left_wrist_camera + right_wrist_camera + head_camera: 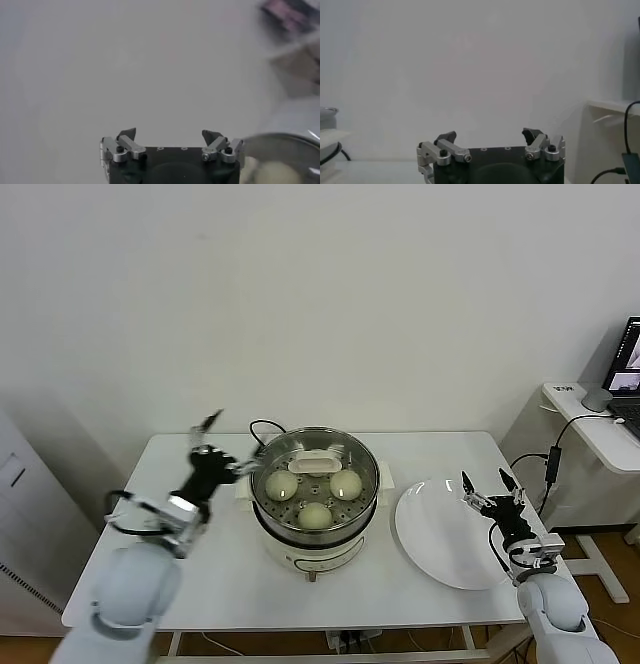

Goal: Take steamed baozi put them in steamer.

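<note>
Steamer (314,529), at table (220,584) centre: round, shiny stainless-steel pot on a cream-white electric base, black cord trailing off at 11 o'clock. Contents: perforated tray carrying three steamed baozi, one at 9 o'clock (281,484), one at 6 o'clock (314,515), one at 3 o'clock (345,484); the white oblong piece (316,463) at 12 o'clock is the clear lid's handle. Buns are smooth, domed, plain cream-white, set close together, each apart from the pot wall.

Left gripper (226,445), at 9 o'clock of the steamer, just beside its rim and raised above the table: fingers spread wide, nothing between them. The left wrist view shows both fingertips well apart with mostly blank wall beyond.

Plate (440,564), at 3 o'clock of the steamer, just beside it: flat, white, round, bare.

Right gripper (487,485), above the plate's far edge at about 2 o'clock: fingers spread, holding nothing.
</note>
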`<act>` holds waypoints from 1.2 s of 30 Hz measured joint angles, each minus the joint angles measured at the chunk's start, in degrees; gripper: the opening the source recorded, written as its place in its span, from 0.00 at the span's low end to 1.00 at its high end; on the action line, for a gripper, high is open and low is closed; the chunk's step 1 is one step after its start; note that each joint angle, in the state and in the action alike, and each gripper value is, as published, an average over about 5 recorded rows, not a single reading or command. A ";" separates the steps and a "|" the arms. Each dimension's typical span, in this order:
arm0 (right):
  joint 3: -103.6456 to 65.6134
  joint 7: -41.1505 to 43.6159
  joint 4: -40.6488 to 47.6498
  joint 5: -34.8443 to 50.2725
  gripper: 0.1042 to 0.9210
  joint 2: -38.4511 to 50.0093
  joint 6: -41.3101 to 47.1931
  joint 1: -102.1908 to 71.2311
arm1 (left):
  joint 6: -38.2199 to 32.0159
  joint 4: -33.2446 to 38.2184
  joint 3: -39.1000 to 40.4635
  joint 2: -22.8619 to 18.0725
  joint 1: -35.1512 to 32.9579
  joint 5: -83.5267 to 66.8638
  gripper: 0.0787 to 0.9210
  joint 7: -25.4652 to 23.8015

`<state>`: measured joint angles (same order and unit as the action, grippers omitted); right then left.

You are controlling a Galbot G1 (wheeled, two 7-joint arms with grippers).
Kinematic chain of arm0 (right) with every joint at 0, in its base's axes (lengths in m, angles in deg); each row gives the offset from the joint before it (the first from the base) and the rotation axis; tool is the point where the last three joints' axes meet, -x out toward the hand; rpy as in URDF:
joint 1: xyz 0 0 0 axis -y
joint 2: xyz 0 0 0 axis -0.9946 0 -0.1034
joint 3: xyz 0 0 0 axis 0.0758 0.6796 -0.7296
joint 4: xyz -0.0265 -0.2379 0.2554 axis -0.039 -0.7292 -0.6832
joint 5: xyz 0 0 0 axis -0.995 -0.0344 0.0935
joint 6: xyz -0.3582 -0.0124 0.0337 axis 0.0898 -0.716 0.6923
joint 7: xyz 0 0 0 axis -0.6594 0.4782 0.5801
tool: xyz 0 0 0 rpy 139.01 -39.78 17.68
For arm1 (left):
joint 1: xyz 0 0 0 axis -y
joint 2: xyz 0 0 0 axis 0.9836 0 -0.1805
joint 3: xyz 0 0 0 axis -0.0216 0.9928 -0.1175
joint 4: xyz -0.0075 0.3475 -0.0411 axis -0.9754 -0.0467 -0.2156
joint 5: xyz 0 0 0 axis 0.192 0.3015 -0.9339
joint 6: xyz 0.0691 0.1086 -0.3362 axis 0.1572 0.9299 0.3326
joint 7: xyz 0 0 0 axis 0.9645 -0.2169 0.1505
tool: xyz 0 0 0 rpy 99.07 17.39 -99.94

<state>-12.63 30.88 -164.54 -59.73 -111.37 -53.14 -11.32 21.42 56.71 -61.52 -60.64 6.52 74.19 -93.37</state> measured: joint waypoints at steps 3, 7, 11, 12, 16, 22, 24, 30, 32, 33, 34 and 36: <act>-0.33 -0.02 -0.62 0.03 0.88 -0.16 0.83 -0.59 | -0.31 -1.88 -4.45 0.79 -2.25 -8.39 0.88 2.32; -0.93 -0.11 -1.65 -0.05 0.88 0.03 1.96 -1.48 | -1.11 -5.26 -8.29 1.38 -4.65 -16.49 0.88 4.35; -1.31 -0.49 -2.90 0.03 0.88 0.40 3.51 -2.47 | -2.17 -9.32 -10.40 1.84 -5.93 -20.90 0.88 5.55; -1.38 -0.58 -3.24 0.05 0.88 0.47 3.92 -2.74 | -2.48 -10.37 -10.68 1.92 -6.13 -21.56 0.88 5.77; -1.68 -0.73 -4.48 0.07 0.88 0.56 5.33 -3.75 | -3.73 -14.42 -11.09 2.07 -6.49 -22.81 0.88 6.38; -1.94 -0.88 -6.04 -0.13 0.88 0.64 7.19 -5.32 | -5.63 -20.20 -10.67 1.87 -5.71 -21.87 0.88 6.96; -1.94 -0.96 -6.30 -0.20 0.88 0.55 7.64 -5.67 | -6.04 -21.94 -10.32 1.83 -5.34 -21.46 0.88 7.10; -1.90 -1.05 -6.57 -0.42 0.88 0.42 8.78 -6.43 | -6.61 -25.72 -9.14 1.57 -4.57 -21.03 0.88 7.29; -1.86 -1.07 -6.60 -0.44 0.88 0.38 9.02 -6.51 | -6.67 -26.45 -8.88 1.46 -4.37 -21.09 0.88 7.30; -1.83 -1.09 -6.60 -0.44 0.88 0.36 9.11 -6.52 | -6.70 -26.70 -8.73 1.44 -4.33 -21.14 0.88 7.28; -1.80 -1.11 -6.61 -0.45 0.88 0.34 9.19 -6.53 | -6.72 -26.90 -8.57 1.44 -4.32 -21.17 0.88 7.26; -1.71 -1.12 -6.61 -0.47 0.88 0.30 9.34 -6.56 | -6.73 -27.16 -8.25 1.41 -4.31 -21.21 0.88 7.23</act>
<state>-14.34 29.76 -171.16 -60.20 -111.08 -43.80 -17.88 14.70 29.54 -69.78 -59.22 2.21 52.98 -86.14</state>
